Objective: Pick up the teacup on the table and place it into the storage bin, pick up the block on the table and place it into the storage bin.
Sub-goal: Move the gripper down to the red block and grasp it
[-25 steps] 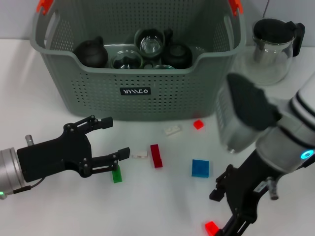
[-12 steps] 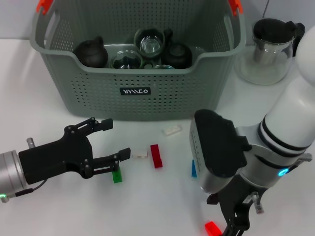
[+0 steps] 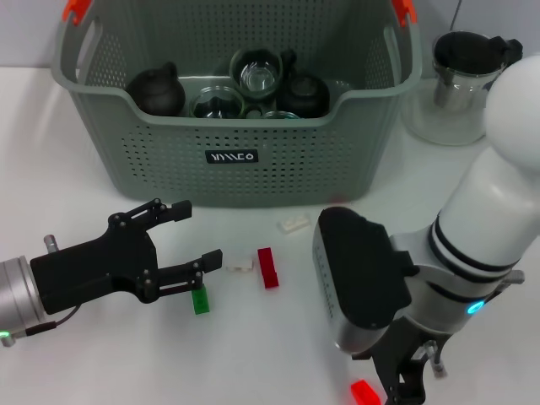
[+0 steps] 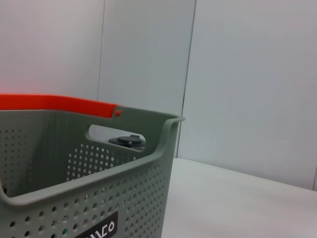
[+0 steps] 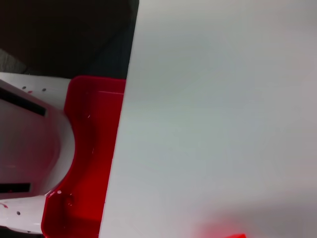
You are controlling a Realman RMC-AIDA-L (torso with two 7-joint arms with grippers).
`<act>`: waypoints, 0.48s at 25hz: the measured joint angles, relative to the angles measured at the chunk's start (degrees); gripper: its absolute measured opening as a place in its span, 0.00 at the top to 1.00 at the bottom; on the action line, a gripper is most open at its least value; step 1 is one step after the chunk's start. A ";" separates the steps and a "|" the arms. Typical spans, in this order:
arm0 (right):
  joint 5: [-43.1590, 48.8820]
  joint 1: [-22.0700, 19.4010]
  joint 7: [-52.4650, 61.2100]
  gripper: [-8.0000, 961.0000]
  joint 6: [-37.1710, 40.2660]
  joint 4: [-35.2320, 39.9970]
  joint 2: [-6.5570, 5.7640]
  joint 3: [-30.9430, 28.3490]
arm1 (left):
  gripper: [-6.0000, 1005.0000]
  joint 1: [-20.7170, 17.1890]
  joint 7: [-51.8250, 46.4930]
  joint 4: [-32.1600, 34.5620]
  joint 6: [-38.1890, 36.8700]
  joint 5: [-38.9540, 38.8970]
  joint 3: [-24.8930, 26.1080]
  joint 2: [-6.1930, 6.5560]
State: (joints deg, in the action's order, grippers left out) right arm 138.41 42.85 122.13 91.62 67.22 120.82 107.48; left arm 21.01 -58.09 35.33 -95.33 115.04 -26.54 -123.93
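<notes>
Occlusion: right arm body (image 3: 363, 278) partly hides its jaws; they are open. Left gripper (image 3: 192, 232) jaws wide, empty, green block (image 3: 201, 299) at 6 o'clock beside lower fingertip. Storage bin (image 3: 232, 157) at 12 o'clock on tabletop (image 3: 270, 354).

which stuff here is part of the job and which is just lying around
Part of the job:
- storage bin
- teacups already in the bin
- dark red block, green block, white blocks
- left end effector, open

Lying about:
- glass teapot
- table
</notes>
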 joint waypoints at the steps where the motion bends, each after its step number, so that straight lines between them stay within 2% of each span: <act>1: 0.00 0.03 0.24 0.06 -0.26 0.00 0.00 0.50 | 0.13 0.02 0.00 0.00 0.01 0.00 0.00 0.00; 12: -0.16 0.40 2.27 0.06 -1.67 0.01 0.12 3.67 | 0.13 0.17 0.02 -0.02 0.65 0.40 0.00 0.00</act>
State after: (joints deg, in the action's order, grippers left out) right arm 138.25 43.26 124.41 89.95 67.24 120.94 111.14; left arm 21.18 -58.07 35.31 -94.68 115.44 -26.54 -123.93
